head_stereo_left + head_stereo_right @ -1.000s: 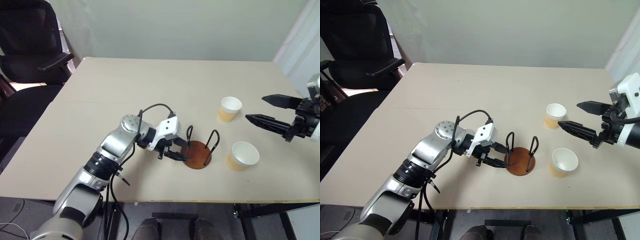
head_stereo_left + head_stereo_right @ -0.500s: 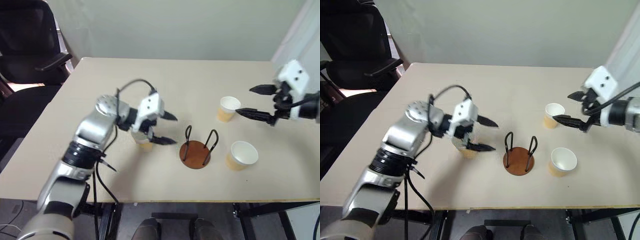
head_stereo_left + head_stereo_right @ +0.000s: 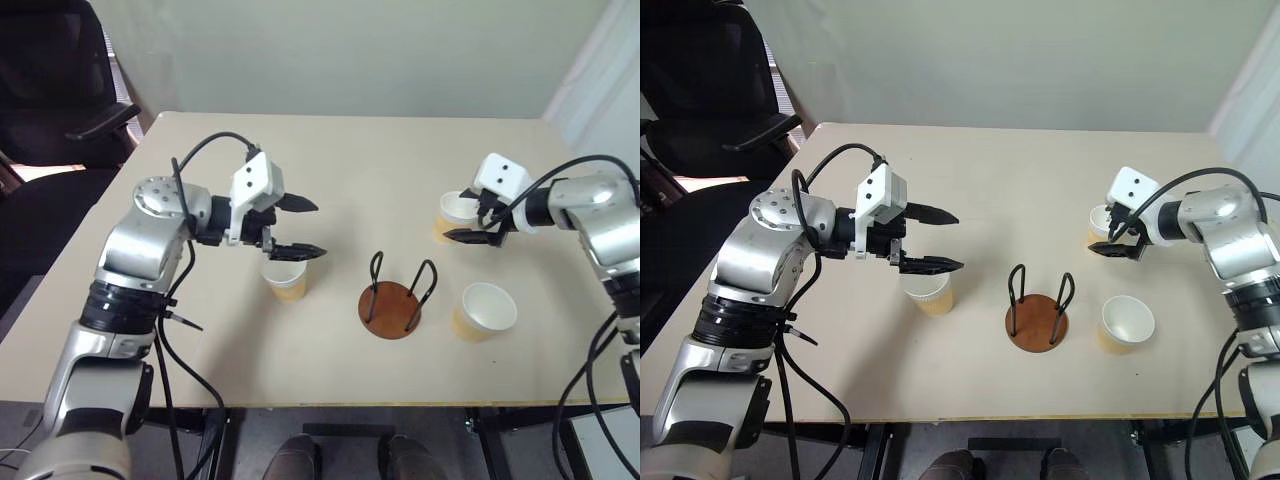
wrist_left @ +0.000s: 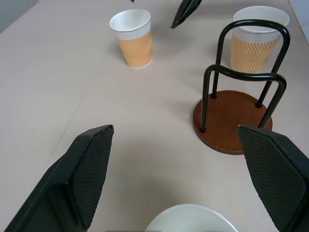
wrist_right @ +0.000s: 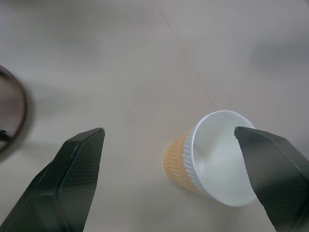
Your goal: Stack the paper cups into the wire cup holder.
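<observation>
no cup in the wire cup holder yet — right end effector, wide open and empty, must close on the far cup beyond it, while the left end effector hangs open, empty.

Right claw partly hides the far cup.

left tool lifted away from cup holder, right tool advanced

Three tan-walled paper cups are standing upright on the table around the empty wire cup holder, none touching it.
</observation>
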You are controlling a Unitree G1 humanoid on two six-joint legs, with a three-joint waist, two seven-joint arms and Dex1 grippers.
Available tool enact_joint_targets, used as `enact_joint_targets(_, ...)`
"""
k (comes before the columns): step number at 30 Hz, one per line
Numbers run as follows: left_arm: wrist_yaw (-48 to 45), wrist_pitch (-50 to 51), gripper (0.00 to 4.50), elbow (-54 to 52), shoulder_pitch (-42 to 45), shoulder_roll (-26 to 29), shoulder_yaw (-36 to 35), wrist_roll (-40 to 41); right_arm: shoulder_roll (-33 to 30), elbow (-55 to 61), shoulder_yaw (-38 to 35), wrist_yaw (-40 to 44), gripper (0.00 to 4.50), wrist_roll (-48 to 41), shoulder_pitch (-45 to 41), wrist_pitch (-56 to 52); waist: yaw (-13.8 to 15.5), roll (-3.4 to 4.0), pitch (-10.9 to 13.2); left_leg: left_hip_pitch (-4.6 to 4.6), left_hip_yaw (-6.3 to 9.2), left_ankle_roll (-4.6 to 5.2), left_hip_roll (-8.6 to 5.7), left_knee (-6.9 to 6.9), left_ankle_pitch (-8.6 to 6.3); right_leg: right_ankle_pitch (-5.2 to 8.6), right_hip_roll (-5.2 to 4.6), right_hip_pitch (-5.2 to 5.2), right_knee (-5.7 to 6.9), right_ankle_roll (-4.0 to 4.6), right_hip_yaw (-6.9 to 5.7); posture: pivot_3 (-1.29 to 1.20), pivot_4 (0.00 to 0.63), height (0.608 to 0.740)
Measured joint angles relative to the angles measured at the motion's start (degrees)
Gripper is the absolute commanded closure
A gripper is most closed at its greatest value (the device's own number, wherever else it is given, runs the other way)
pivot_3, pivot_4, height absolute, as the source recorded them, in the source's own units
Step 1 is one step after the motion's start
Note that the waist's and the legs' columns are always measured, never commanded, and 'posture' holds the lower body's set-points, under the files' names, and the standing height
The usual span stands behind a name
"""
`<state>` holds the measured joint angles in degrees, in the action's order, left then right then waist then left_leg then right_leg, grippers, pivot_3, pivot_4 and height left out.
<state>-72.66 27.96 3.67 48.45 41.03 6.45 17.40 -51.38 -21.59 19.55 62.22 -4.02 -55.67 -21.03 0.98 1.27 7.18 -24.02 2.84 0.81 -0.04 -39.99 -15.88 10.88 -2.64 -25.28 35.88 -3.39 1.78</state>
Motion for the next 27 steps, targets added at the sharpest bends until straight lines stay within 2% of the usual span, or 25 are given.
enact_joint_targets(1,0.4,0.0,0.11,-0.3,-0.1,0.0,0.0,0.0,0.7,-2.1,0.4,0.6,0.00,1.3,-0.7,1.1,0.0,0.00,0.0,0.00,0.01,0.00,0.00,0.00,0.00,0.01,0.00,0.00,0.00,0.01,0.00,0.00,0.150,0.740)
enact_joint_targets(4,0.9,0.1,0.07,-1.4,-0.4,0.0,0.0,0.2,3.0,-9.2,1.7,2.0,0.62,4.9,-2.6,4.7,0.0,0.00,0.0,0.00,0.00,-0.01,0.00,0.02,0.00,0.03,0.00,-0.01,0.02,0.06,-0.01,0.00,0.150,0.740)
enact_joint_targets(9,1.9,0.9,0.07,-1.6,-1.0,0.0,0.0,0.9,6.6,-18.1,1.9,2.1,2.35,9.1,-4.8,9.4,-0.1,0.01,0.0,0.00,0.01,-0.07,0.00,0.07,0.02,0.04,0.00,-0.06,0.04,0.11,-0.02,0.00,0.150,0.740)
enact_joint_targets(14,2.3,1.0,0.07,-1.6,-1.2,0.0,0.0,1.0,8.0,-21.4,1.8,2.4,4.24,11.1,-5.7,11.6,-0.1,0.01,0.0,0.00,0.00,-0.12,0.00,0.08,0.00,0.05,0.00,-0.05,0.03,0.13,-0.02,0.00,0.150,0.740)
enact_joint_targets(15,2.5,1.0,0.07,-1.6,-1.3,0.0,0.0,1.0,8.1,-21.6,1.8,2.5,4.48,11.2,-5.7,11.8,-0.1,0.01,0.0,-0.01,0.00,-0.12,0.00,0.08,-0.01,0.05,0.00,-0.05,0.03,0.13,-0.02,0.00,0.150,0.740)
enact_joint_targets(20,2.7,1.0,0.07,-1.6,-1.5,0.0,0.0,1.0,7.7,-20.0,0.4,5.2,4.48,11.0,-5.7,11.0,-0.1,0.02,0.0,-0.02,0.00,-0.15,0.00,0.08,-0.02,0.06,0.00,-0.05,0.04,0.14,-0.03,0.00,0.150,0.740)
enact_joint_targets(24,2.4,1.0,0.07,-1.6,-1.6,0.3,0.0,1.2,4.5,-10.6,-2.3,9.9,4.48,8.7,-5.2,6.9,0.0,0.03,0.0,-0.03,-0.01,-0.19,0.00,0.10,-0.02,0.08,0.00,-0.05,0.03,0.18,-0.05,0.00,0.150,0.740)
enact_joint_targets(27,1.2,1.1,0.07,-1.8,-2.3,1.1,0.0,1.7,0.3,2.6,-5.0,15.5,4.48,4.1,-3.7,-0.2,-0.1,0.03,0.0,-0.04,0.00,-0.25,0.01,0.13,-0.05,0.12,0.02,-0.05,0.01,0.23,-0.05,0.00,0.150,0.740)
